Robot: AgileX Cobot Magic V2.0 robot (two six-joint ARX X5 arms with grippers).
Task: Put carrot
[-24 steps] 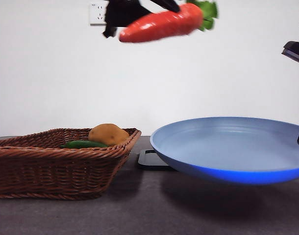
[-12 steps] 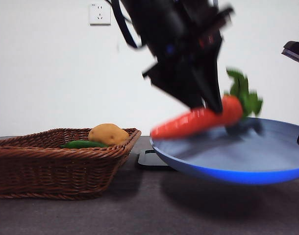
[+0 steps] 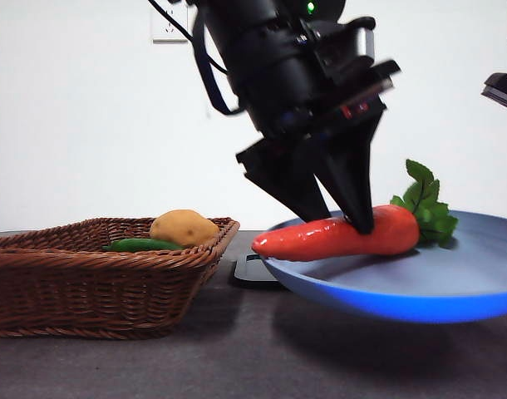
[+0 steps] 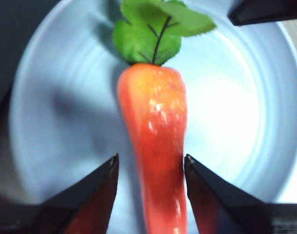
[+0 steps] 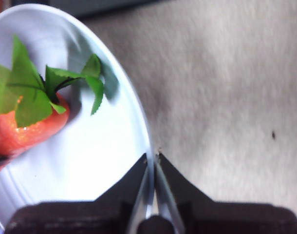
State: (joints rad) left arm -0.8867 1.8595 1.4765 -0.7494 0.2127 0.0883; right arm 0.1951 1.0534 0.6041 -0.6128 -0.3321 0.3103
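Observation:
The carrot (image 3: 341,237) is glossy orange-red with green leaves. It lies in the blue plate (image 3: 403,293), its thin tip reaching over the plate's left rim. My left gripper (image 3: 347,223) stands over the carrot's middle. In the left wrist view its jaws (image 4: 151,158) flank the carrot (image 4: 156,117) slightly apart from it, open. My right gripper (image 5: 152,161) is shut on the rim of the plate (image 5: 104,161) and holds it a little above the table. The carrot's leaves (image 5: 27,92) show there too.
A wicker basket (image 3: 95,283) stands at the left with a yellow-tan potato (image 3: 183,226) and a slim green vegetable (image 3: 141,245) in it. A flat black object (image 3: 252,271) lies between basket and plate. Grey table surface lies in front.
My left gripper came down from the top of the view with the carrot and set it into the plate. Its jaws now stand slightly off the carrot. The plate stays held.

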